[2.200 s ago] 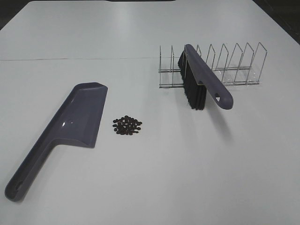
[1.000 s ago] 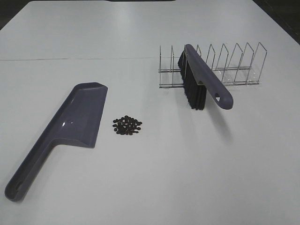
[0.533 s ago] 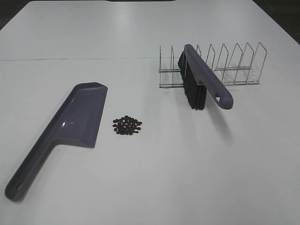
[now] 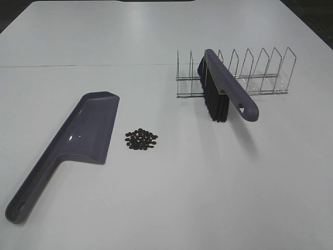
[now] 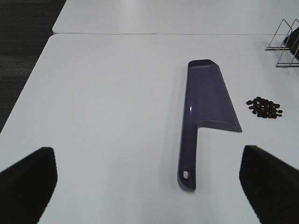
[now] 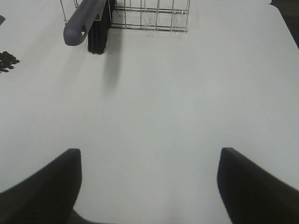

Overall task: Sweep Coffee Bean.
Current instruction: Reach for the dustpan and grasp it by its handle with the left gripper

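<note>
The coffee beans (image 4: 141, 139) lie in a small dark cluster on the white table, just right of the purple dustpan (image 4: 86, 133). They also show in the left wrist view (image 5: 265, 107) and at the edge of the right wrist view (image 6: 6, 60). The purple brush (image 4: 226, 88) with black bristles leans in the wire rack (image 4: 250, 73). My left gripper (image 5: 149, 179) is open and empty, short of the dustpan's handle (image 5: 188, 158). My right gripper (image 6: 149, 184) is open and empty, well short of the brush (image 6: 86, 23). Neither gripper shows in the exterior view.
The wire rack (image 6: 149, 14) stands at the back right. A seam between table tops (image 4: 88, 65) runs across the back. The table's left edge (image 5: 25, 93) drops to a dark floor.
</note>
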Controlling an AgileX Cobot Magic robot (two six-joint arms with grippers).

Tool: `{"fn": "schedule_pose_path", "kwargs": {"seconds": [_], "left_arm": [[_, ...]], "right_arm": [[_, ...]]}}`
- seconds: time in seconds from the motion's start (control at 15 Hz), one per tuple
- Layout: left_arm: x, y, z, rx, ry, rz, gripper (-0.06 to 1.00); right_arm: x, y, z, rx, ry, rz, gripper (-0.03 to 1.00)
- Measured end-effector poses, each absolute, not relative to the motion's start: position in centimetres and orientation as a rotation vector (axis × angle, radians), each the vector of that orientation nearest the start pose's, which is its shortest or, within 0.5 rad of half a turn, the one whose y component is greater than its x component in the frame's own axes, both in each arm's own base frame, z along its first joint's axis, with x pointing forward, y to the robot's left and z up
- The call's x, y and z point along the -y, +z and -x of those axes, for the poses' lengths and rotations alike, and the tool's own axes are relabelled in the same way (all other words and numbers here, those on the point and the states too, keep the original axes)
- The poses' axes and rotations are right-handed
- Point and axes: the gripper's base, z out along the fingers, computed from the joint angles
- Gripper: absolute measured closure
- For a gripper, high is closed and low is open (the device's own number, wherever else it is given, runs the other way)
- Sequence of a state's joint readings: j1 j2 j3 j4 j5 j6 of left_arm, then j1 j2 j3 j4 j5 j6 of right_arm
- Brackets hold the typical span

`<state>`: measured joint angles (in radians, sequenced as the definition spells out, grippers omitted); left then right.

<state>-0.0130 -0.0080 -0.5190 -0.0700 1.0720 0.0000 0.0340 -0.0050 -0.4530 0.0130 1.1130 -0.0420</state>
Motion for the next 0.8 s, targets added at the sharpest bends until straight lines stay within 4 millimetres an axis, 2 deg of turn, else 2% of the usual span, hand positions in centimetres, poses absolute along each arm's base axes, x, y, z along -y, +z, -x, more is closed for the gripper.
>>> {"fn": "schedule_pose_path", "kwargs": {"seconds": [0.8], "left_arm": [[0.55,28.17,0.9,-2.028,-0.092,-0.018,-0.05]], "right_arm": [[-0.1,26.0,0.3,-2.137,0.011,0.082,0.27]]}}
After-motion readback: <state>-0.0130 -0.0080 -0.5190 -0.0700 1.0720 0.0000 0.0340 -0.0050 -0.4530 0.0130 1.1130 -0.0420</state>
